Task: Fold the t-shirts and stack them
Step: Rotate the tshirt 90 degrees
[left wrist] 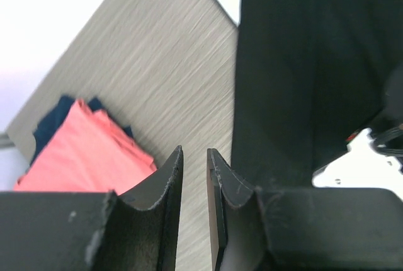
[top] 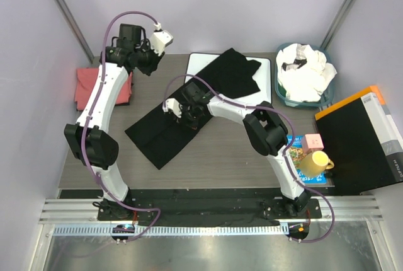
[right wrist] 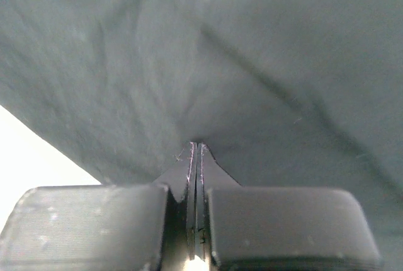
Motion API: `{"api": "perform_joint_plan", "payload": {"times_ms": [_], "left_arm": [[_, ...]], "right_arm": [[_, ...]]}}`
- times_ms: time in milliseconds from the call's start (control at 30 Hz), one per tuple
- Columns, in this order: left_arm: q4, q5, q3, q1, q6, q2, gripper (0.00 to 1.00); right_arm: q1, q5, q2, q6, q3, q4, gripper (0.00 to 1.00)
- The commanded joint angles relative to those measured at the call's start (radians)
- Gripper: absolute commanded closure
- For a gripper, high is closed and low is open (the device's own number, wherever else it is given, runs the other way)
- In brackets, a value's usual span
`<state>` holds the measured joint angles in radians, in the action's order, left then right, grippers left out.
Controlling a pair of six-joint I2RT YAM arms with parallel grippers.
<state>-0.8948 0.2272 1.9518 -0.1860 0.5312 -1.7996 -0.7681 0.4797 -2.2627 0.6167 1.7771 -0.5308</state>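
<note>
The black t-shirt [top: 157, 135] lies spread on a diagonal, from the white board [top: 196, 63] at the back down towards the front left. My right gripper [top: 189, 117] is low over its middle and shut on a pinch of the black t-shirt [right wrist: 252, 44], with the cloth puckering at the tips of the right gripper [right wrist: 194, 145]. My left gripper [top: 150, 68] hangs high above the shirt's left edge. The left gripper [left wrist: 195, 151] has its jaws slightly apart and holds nothing. A folded coral-pink t-shirt [top: 94, 88] [left wrist: 82, 151] lies at the far left. White t-shirts [top: 308, 72] fill a basket.
The teal basket [top: 280, 98] stands at the back right. A black box with an orange edge [top: 362, 138], a yellow cup [top: 315, 161] and a pink block [top: 313, 142] sit at the right. A dark blue cloth [left wrist: 56, 110] peeks out from under the coral shirt.
</note>
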Motion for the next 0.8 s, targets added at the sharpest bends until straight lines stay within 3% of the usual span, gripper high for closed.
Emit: {"api": "perform_joint_plan", "payload": {"times_ms": [0,200,633,767], "left_arm": [[0.034,-0.019,0.052,-0.039,-0.004,0.049,0.78],[0.02,-0.038,0.05,-0.07,0.007,0.063,0.77],[-0.075,-0.063,0.154,-0.127,0.107,0.019,0.75],[-0.096,-0.052,0.131,-0.144,0.121,0.028,0.75]], "right_arm": [[-0.003,-0.027,0.043,0.047,-0.076,0.002,0.99],[0.004,-0.075,0.117,0.072,-0.234,-0.008,0.99],[0.023,-0.17,0.517,0.063,-0.694,-0.078,0.99],[0.084,-0.197,0.62,0.072,-0.806,-0.121,0.99]]}}
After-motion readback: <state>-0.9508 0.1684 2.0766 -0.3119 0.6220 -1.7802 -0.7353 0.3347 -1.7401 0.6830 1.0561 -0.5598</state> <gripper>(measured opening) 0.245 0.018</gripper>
